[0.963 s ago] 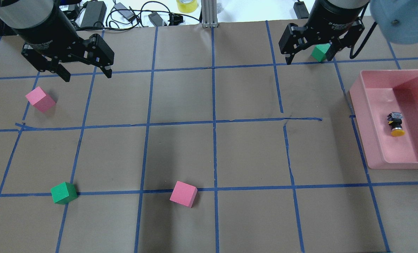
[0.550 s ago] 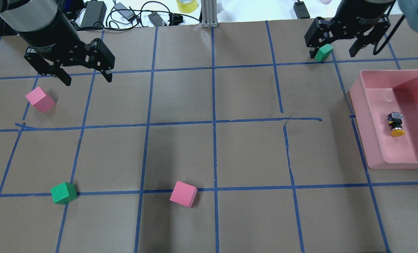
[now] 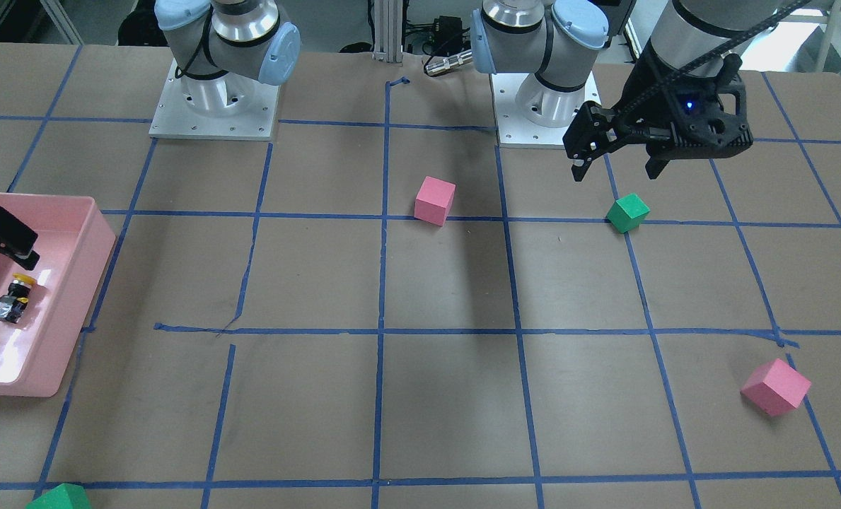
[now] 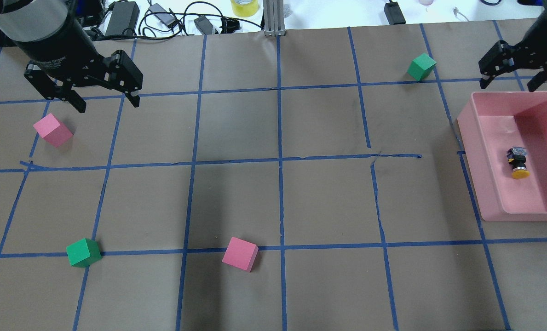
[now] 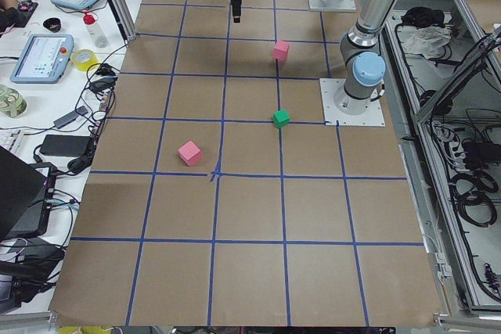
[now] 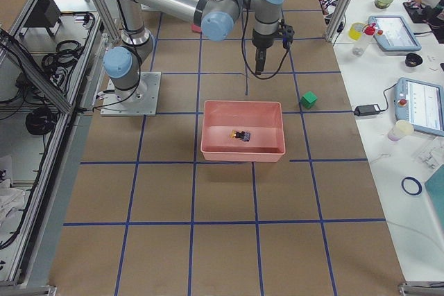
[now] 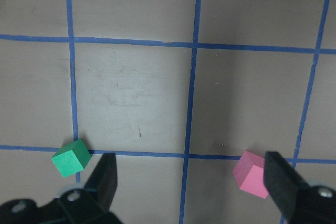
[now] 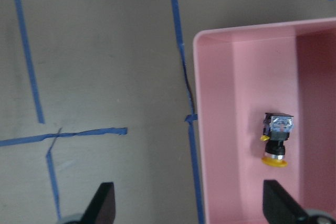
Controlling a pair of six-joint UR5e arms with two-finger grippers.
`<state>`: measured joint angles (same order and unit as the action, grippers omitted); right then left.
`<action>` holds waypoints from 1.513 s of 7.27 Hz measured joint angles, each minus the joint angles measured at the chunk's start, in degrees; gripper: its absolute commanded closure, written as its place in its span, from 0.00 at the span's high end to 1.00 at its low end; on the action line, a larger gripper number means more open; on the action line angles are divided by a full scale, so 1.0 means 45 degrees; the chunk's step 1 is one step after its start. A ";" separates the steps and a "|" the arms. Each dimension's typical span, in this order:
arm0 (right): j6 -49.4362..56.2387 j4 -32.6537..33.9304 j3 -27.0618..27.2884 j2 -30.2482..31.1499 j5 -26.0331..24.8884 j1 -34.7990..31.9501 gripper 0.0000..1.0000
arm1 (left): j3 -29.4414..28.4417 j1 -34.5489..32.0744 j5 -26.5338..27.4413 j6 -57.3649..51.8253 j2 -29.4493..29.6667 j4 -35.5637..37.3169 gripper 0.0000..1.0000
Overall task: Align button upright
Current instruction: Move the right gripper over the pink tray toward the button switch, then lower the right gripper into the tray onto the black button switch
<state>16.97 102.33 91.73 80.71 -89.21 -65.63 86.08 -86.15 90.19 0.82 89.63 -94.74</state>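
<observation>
**Right pincer spread at the tray's top edge; button on its side, lower in frame**

Right pincer (image 4: 508, 85): jaws spread wide, nothing between them. In the overhead view it hangs at the upper right of the frame, about over the top rim of the pink tray (image 4: 471, 138). Looks well above the tray, height hard to call.

From there the button (image 4: 518, 163) lies lower in the frame and a touch to the right, on the tray floor, clear of the walls. It is on its side, not upright. Long axis runs roughly top to bottom in that view: silvery base toward the top, yellow cap toward the bottom.

Right wrist view says the same. The button (image 8: 276, 142) sits right of centre, above the right-hand finger, cap pointing down the frame. The fingers sit at frame left and right, so the closing line crosses the button's axis. My read: the pincer needs to slide right in that view and drop, and little wrist turn is needed to pinch the black body.

Left pincer (image 4: 107, 105): also spread and empty, upper left of the overhead view, the whole table away. The right arm is plainly the nearer one.
</observation>
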 measured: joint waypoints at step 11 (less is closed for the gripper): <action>0.2947 0.5434 0.3403 -0.1829 -0.0052 0.2787 1.00 | 0.0270 0.0787 0.0192 0.0026 -0.0134 -0.0020 1.00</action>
<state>30.23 126.79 107.04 72.48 -89.45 -53.09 87.30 -82.61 91.05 0.93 89.03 -94.83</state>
